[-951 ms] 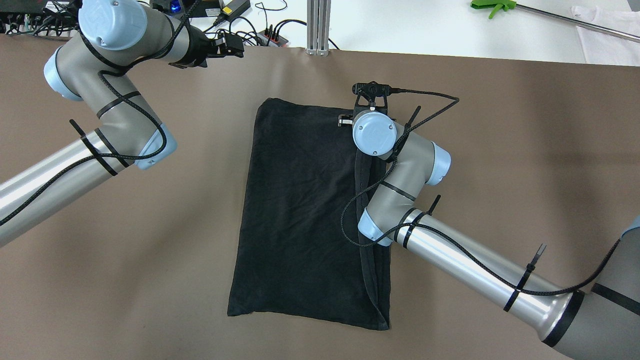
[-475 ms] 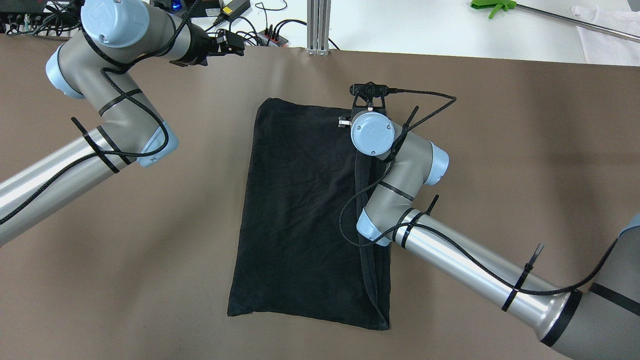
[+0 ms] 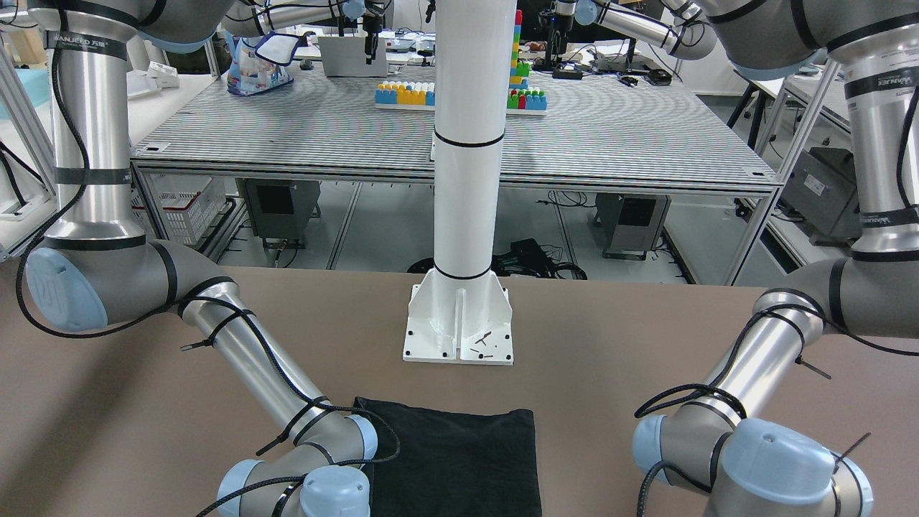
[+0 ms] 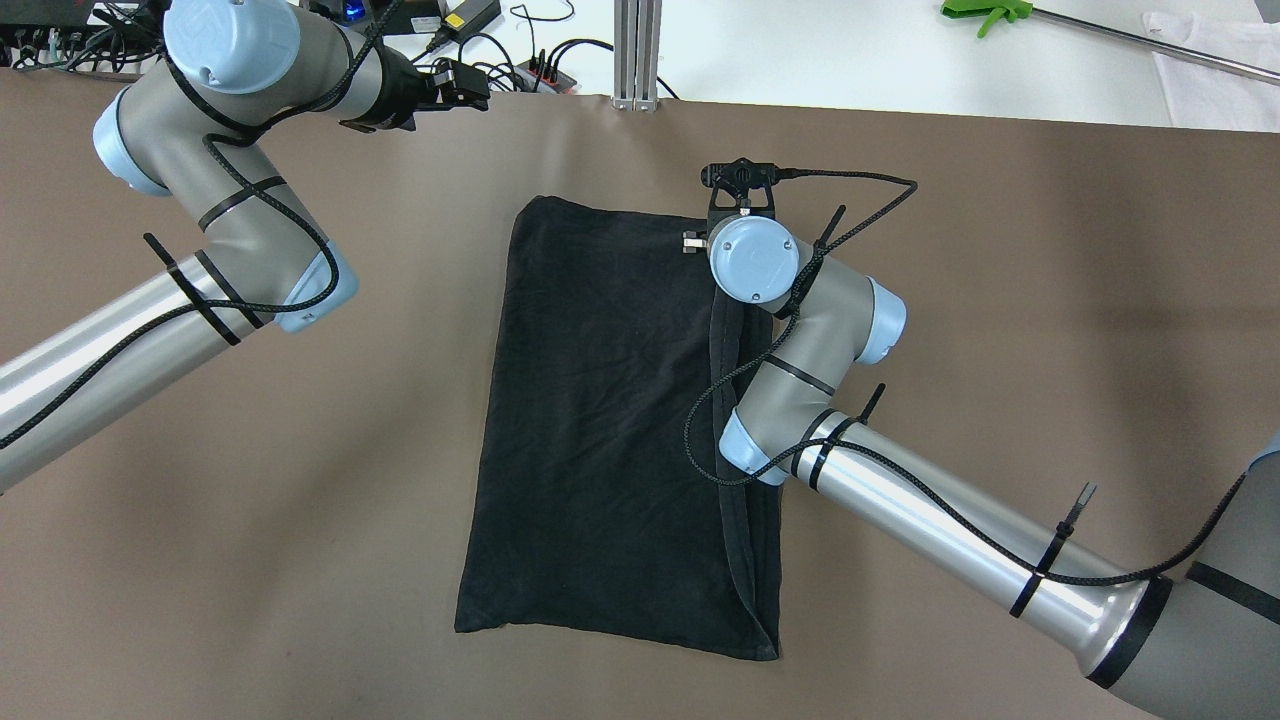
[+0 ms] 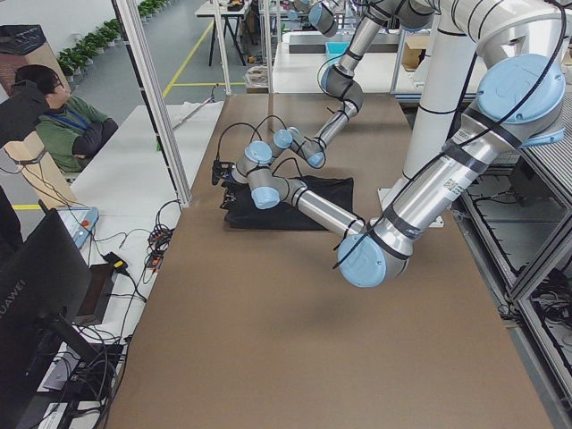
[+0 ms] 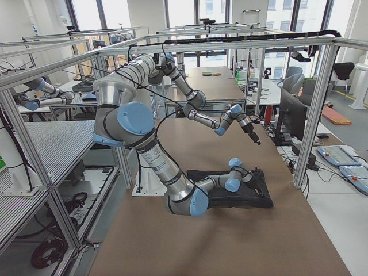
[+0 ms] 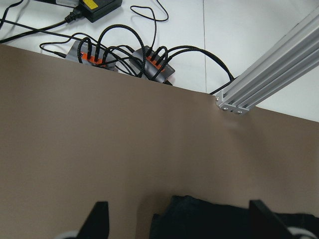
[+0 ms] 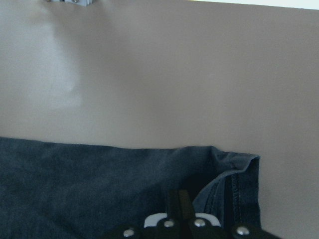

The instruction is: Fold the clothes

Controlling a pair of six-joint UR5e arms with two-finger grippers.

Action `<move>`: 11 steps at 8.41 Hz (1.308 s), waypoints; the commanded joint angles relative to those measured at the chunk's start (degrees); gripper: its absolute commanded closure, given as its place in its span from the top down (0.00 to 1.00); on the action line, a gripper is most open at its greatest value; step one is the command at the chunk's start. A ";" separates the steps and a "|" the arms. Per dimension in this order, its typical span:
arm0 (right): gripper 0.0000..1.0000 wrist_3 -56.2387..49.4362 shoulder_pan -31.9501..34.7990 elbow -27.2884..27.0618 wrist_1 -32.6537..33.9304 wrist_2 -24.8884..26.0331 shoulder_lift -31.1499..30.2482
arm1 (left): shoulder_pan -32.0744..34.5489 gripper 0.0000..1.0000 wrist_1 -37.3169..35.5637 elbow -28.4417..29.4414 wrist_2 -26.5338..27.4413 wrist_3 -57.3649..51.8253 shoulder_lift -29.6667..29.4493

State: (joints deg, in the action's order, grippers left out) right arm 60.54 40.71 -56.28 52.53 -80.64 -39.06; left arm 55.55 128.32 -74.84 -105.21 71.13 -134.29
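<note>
Clothes are laid flat on bench | lengthwise fold is judged done, doubled hem along right edge | right gripper is clenched at far right corner, pinch unconfirmed | left gripper is released, held clear near far edge | crosswise folds are judged outstanding

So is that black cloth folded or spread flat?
Folded: the black cloth lies in layers, hemmed edges stacked along one long side, a corner doubled over in the right wrist view.
</note>
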 commanded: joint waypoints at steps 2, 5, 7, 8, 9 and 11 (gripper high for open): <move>0.00 -4.90 3.40 -4.97 -0.24 -4.53 -5.84 | 0.00 1.00 0.00 0.04 0.00 -0.03 -0.09; 0.28 -4.56 3.58 -4.46 -0.06 -4.71 -3.41 | 0.00 1.00 0.00 0.13 0.00 -0.03 -0.09; 0.67 -4.38 3.23 0.17 -0.06 -4.18 0.37 | 0.00 1.00 0.00 0.92 0.00 -0.03 -0.53; 0.83 -4.38 2.97 1.07 -0.06 -3.66 1.17 | 0.00 1.00 0.00 1.36 0.09 -0.03 -1.05; 0.87 -4.38 2.27 1.86 -0.15 -2.61 1.35 | 0.00 1.00 0.00 1.45 0.09 -0.03 -1.06; 0.83 -4.38 1.30 2.49 -0.15 -1.98 1.35 | 0.00 1.00 0.00 1.62 0.09 -0.11 -1.06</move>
State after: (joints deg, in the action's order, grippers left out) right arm 56.16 42.90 -54.58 52.41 -83.32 -37.94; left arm 55.55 128.32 -73.47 -105.13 71.10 -135.29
